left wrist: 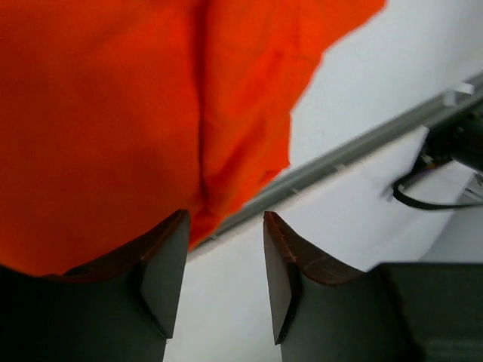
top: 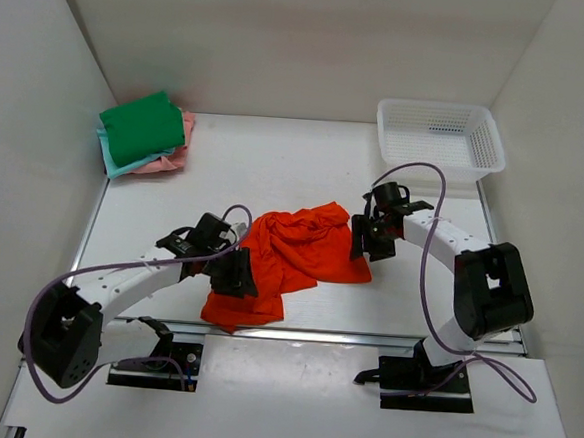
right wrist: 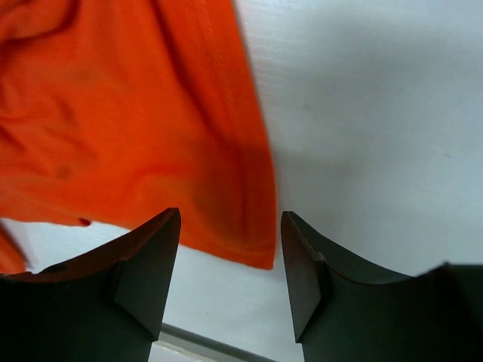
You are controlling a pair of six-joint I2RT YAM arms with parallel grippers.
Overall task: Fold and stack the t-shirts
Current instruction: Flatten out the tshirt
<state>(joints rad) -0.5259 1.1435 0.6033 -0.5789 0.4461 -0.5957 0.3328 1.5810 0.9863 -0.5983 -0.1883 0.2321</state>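
Observation:
A bright orange t-shirt (top: 289, 259) lies crumpled in the middle of the table. My left gripper (top: 236, 275) is at its left edge, open and empty, with orange cloth (left wrist: 136, 113) just beyond the left fingertip. My right gripper (top: 367, 242) is at the shirt's right edge, open and empty, above its corner (right wrist: 249, 241). A folded stack sits at the far left: a green shirt (top: 141, 128) on top, a pink one (top: 173, 161) and a light teal one (top: 115, 164) under it.
A white mesh basket (top: 438, 137) stands at the back right. A metal rail (top: 364, 336) runs along the table's near edge, also seen in the left wrist view (left wrist: 362, 143). White walls enclose the left, back and right sides.

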